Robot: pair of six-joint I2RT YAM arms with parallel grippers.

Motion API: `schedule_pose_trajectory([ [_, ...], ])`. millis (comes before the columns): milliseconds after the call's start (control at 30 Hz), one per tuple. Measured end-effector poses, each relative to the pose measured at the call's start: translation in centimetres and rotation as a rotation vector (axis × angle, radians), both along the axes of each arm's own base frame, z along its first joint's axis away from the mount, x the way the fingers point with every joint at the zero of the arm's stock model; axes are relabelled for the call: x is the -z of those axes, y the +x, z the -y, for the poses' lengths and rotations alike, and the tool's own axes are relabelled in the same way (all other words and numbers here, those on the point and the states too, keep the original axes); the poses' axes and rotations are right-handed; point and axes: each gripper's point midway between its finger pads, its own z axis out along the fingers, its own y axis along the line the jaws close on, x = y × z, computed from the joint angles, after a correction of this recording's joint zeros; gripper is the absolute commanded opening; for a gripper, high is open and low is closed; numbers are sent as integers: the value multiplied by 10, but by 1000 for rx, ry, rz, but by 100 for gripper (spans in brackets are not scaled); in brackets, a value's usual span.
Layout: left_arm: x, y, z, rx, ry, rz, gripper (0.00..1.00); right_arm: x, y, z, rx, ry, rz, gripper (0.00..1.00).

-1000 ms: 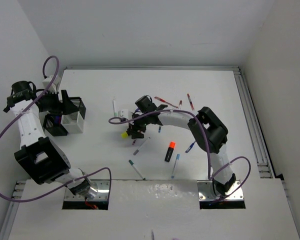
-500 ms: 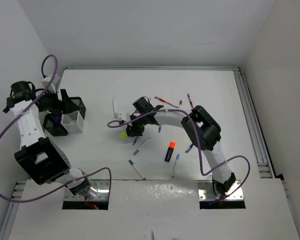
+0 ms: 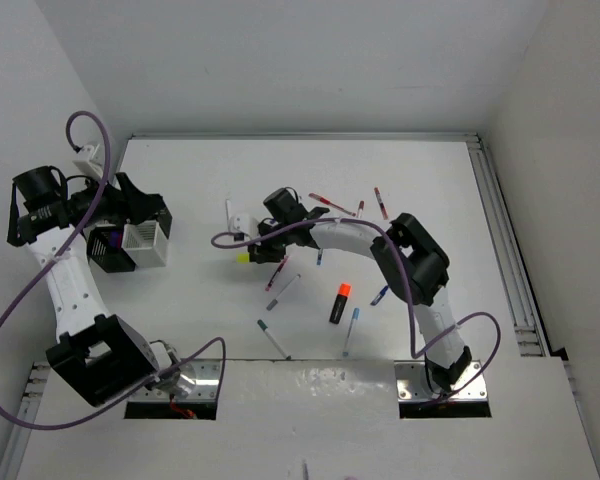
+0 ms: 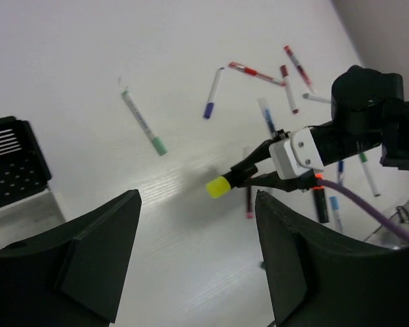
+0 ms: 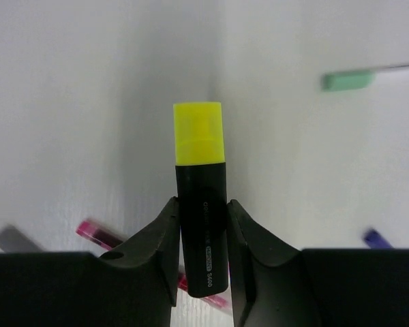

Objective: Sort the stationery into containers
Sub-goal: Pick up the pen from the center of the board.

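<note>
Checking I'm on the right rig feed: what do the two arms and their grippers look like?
Left arm and right arm: white links, black joint housings, a purple cable looping along each. Fingers are chunky, matte black, wedge-shaped.

white table (image 3: 430,170) between plain white walls (image 3: 280,60)

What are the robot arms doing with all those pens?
They are tidying pens into little mesh boxes. The right hand is gripping a yellow highlighter near the middle of the table. The left hand is open and empty, over by the white box and black boxes on the left. Lots of pens and an orange highlighter lie scattered on the table, not yet sorted.
</note>
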Motion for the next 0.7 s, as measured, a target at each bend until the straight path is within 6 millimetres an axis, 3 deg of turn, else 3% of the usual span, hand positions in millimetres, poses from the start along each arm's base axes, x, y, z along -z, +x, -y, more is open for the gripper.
schedule_pose_trajectory([
  [67,-11,-2,11,-1,-74,13,74,-29,8,-6,78,60,5,0],
  [267,-25,-10,57,33,-240,14,73,-157,32,-25,307,341,60,0],
  [367,-32,-15,82,66,-281,23,72,-205,35,-38,371,454,65,0],
  [500,-45,-12,102,100,-306,43,70,-235,19,-61,392,528,47,0],
  [600,-51,-7,107,81,-333,39,67,-237,7,-71,410,529,43,0],
  [700,-54,-2,109,59,-343,43,64,-236,7,-72,438,528,45,0],
])
